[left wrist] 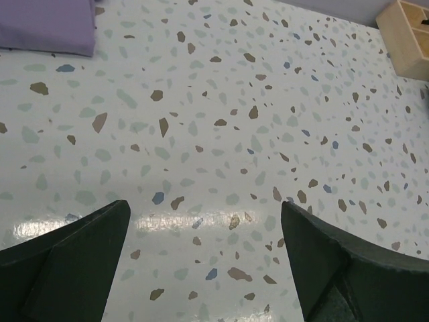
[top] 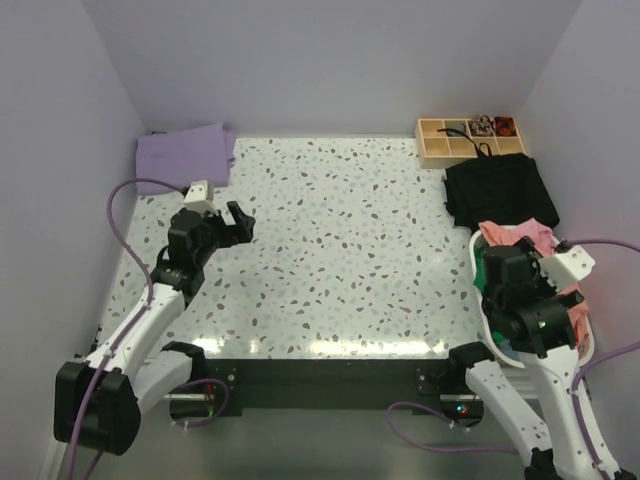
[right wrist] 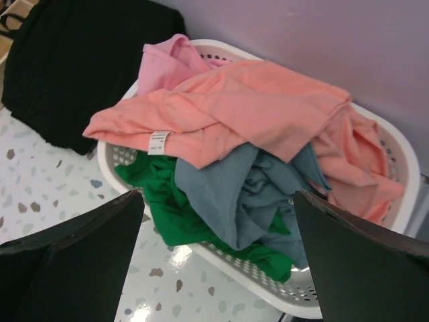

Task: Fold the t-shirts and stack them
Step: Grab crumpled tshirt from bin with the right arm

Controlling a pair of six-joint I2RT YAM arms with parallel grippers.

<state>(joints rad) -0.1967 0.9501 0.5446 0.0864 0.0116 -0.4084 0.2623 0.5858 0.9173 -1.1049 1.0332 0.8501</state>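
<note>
A folded lavender-purple t-shirt point(top: 185, 153) lies at the table's far left corner; its edge shows in the left wrist view point(left wrist: 47, 27). A white basket point(right wrist: 268, 275) at the right holds a crumpled slate-blue t-shirt point(right wrist: 234, 194), a salmon-pink t-shirt point(right wrist: 234, 107), a pink one point(right wrist: 167, 57) and a green one point(right wrist: 164, 208). My right gripper point(right wrist: 218, 221) is open and empty, hovering above the basket over the slate-blue shirt; in the top view it point(top: 520, 315) covers most of the basket. My left gripper point(top: 238, 222) is open and empty above bare table, below the lavender shirt.
A black fabric bag lies at the right, behind the basket point(top: 478, 262). A wooden compartment tray point(top: 470, 140) with small items stands at the far right corner. The terrazzo table point(top: 340, 250) spreads between the arms.
</note>
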